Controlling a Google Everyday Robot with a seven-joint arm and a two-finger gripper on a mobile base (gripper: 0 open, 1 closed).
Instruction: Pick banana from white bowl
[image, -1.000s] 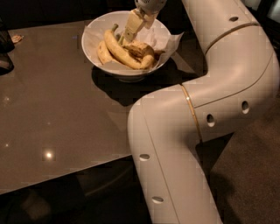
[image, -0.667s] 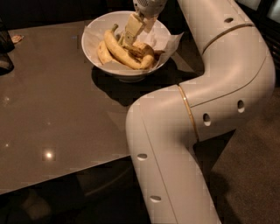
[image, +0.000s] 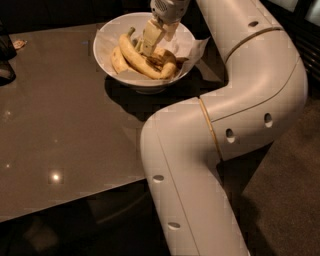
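The white bowl (image: 107, 37) stands at the far middle of the dark glossy table, with crinkled white paper (image: 197, 47) spilling over its right rim. Several bananas lie in it. A long smooth yellow banana (image: 134, 59) curves across the middle, and a shorter one (image: 118, 61) lies to its left. The short brown-speckled banana (image: 166, 60) lies at the bowl's right side, joined to another short one. My gripper (image: 150, 44) reaches down from above into the middle of the bowl. It is at the bananas, just left of the speckled pair.
My arm's large white elbow (image: 220, 115) hangs over the table's right front corner. A dark object (image: 6, 60) sits at the table's far left edge, with a small pale scrap (image: 19, 44) beside it. The table's front edge (image: 75, 205) runs across the lower left. Carpeted floor lies to the right.
My gripper has gone lower into the bowl, closer to the bananas. The arm has shifted slightly with it. The bananas and bowl have not moved.
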